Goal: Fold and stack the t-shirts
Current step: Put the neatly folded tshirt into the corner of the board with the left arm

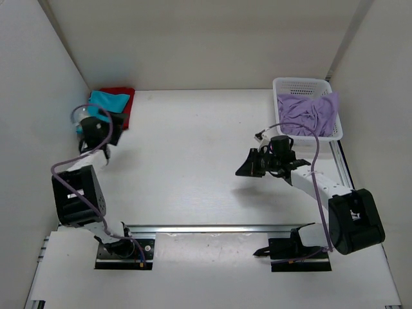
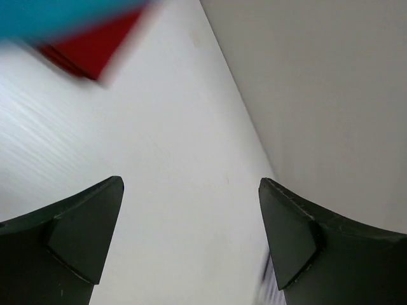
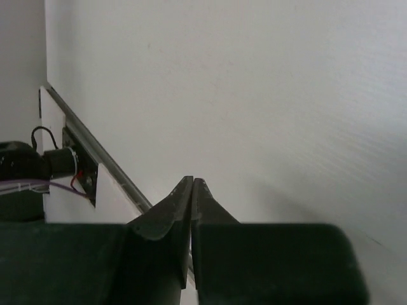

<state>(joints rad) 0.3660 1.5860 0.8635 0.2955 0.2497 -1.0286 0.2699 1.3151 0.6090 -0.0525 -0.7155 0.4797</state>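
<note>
Landmark: white plastic mesh basket (image 1: 302, 82), at the far right corner of the white bench (image 1: 193, 141).
Pale lavender cloth t-shirt (image 1: 312, 114): lies crumpled inside the basket, with one edge draped over the basket's right rim.
Teal-blue cloth t-shirt (image 1: 108, 102): folded, well apart from the basket, across the bench at the far left corner. It lies on top of the red one.
Red cloth t-shirt (image 1: 126, 103): under the teal-blue t-shirt. Its edge shows on the side facing the basket.
Left tool (image 2: 191, 184): wide open, with nothing between its dark fingers (image 2: 82, 235). It is well apart from the basket, just on the near side of the two stacked t-shirts, by the left wall. The left wrist view shows a blurred corner of the teal-blue and red cloth beyond the fingertips.
Right tool (image 3: 191, 180): closed, its two fingers pressed flat together with no cloth between them. It is on the near left side of the basket and apart from it, over bare bench and pointing away from the basket.
Right arm (image 1: 322, 187): reaches from the near right edge towards the basket's near side, with a purple cable (image 1: 317, 161) looped along it.
</note>
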